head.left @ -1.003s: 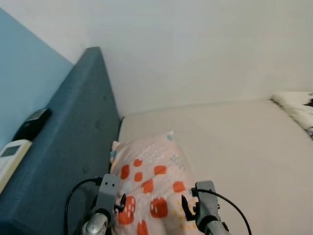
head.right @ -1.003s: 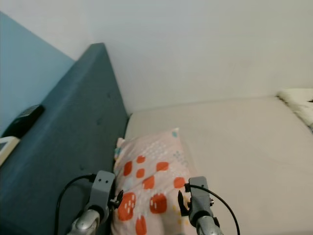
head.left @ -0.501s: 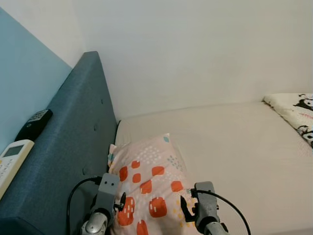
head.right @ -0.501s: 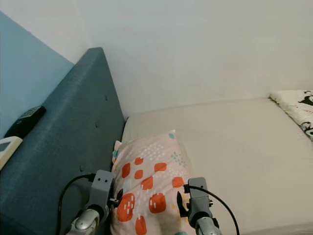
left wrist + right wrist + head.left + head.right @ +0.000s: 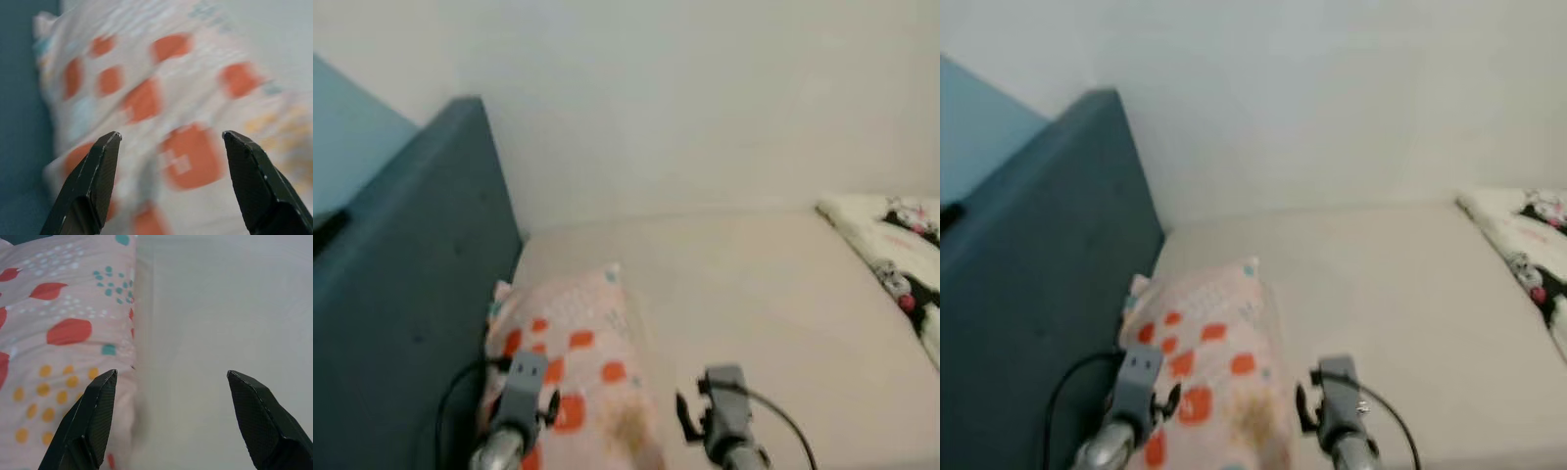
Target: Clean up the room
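Left wrist view is showing you the left pincer [image 5: 168, 142] spread over the pillow [image 5: 161, 98]; the right pincer [image 5: 171, 382] is gaping beside it above the bed [image 5: 234, 308].

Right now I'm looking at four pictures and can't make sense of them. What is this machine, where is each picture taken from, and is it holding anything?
It is a walking household robot. The two blurred wide pictures come from cameras in its head, looking down at a bed. The close-ups come from cameras on its wrists. The left gripper hangs open over a pink pillow with orange patches, lying beside the blue headboard. The right gripper is open over the pillow's edge and the bare sheet. Neither holds anything. A patterned blanket lies at the right.
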